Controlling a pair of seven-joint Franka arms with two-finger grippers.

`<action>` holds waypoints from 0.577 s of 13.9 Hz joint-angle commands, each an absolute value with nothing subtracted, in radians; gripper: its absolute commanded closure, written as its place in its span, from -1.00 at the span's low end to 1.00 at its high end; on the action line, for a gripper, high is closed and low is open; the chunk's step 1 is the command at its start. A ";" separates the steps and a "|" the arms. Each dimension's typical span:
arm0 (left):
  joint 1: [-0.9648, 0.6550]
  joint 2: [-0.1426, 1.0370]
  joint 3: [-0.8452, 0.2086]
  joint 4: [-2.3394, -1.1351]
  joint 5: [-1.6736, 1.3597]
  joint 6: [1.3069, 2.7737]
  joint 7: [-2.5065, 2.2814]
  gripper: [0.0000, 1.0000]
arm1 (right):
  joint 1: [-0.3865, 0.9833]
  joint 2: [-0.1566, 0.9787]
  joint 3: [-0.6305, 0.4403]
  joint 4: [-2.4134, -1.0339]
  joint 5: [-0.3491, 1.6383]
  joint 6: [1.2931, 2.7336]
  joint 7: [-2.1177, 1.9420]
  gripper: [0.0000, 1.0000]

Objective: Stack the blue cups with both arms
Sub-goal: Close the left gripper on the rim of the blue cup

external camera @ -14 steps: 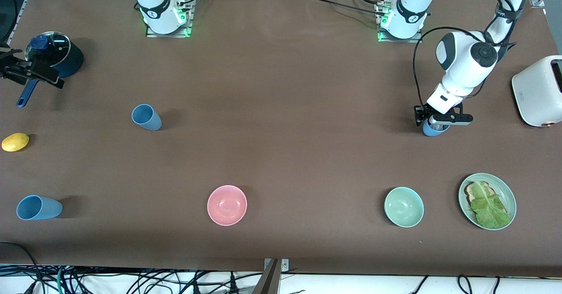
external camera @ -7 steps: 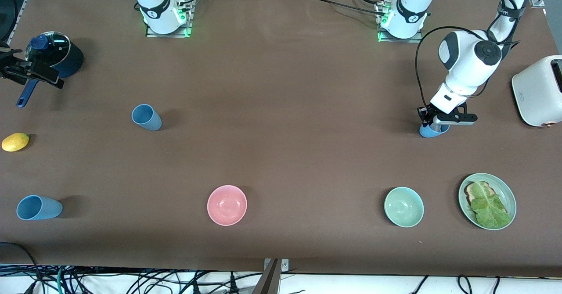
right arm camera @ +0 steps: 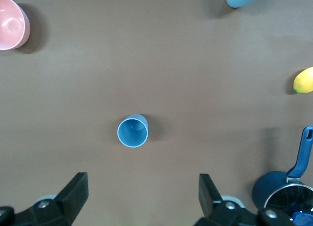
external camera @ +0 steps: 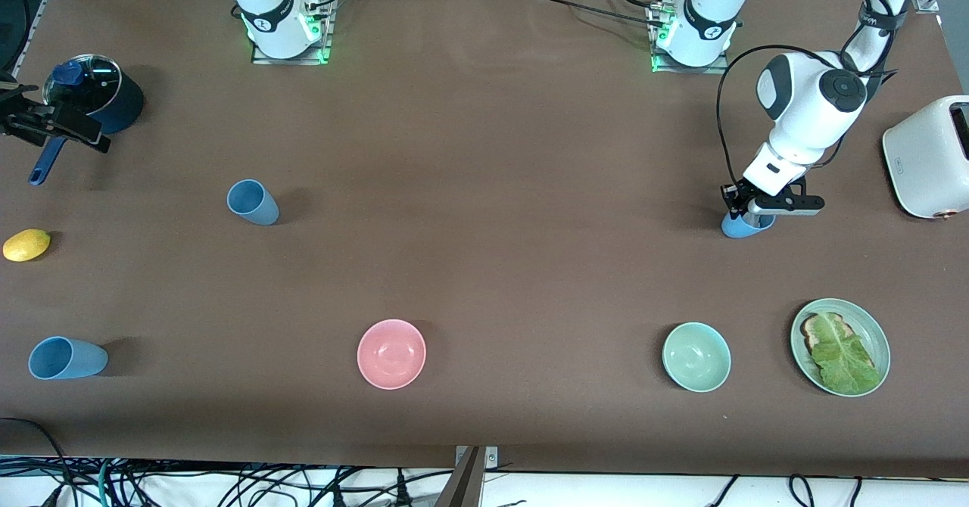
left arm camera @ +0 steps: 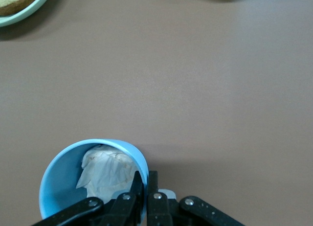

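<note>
While toaster (external camera: 927,157) sits near, left gripper (external camera: 746,214) (shut) pinches cup (external camera: 738,227).

White glossy arms (external camera: 802,113) with dark round joint caps, black cables and black two-finger grippers are seen; green lights glow at the bases (external camera: 288,38).

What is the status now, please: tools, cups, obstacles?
Left tool shut on cup rim. Right tool open above pot. Two cups wait. Nothing blocking.
</note>
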State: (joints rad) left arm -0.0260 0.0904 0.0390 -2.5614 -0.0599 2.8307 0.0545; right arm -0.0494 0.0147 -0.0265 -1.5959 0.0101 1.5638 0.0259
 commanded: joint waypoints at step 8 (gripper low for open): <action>-0.025 0.075 0.034 -2.572 -0.054 2.829 0.067 1.00 | -0.052 0.006 -0.026 -1.592 0.025 1.563 0.028 -1.00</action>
State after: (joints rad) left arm -0.0261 0.0893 0.0389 -2.5614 -0.0599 2.8306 0.0545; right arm -0.0494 0.0147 -0.0265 -1.5959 0.0101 1.5638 0.0259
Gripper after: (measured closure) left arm 0.943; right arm 0.000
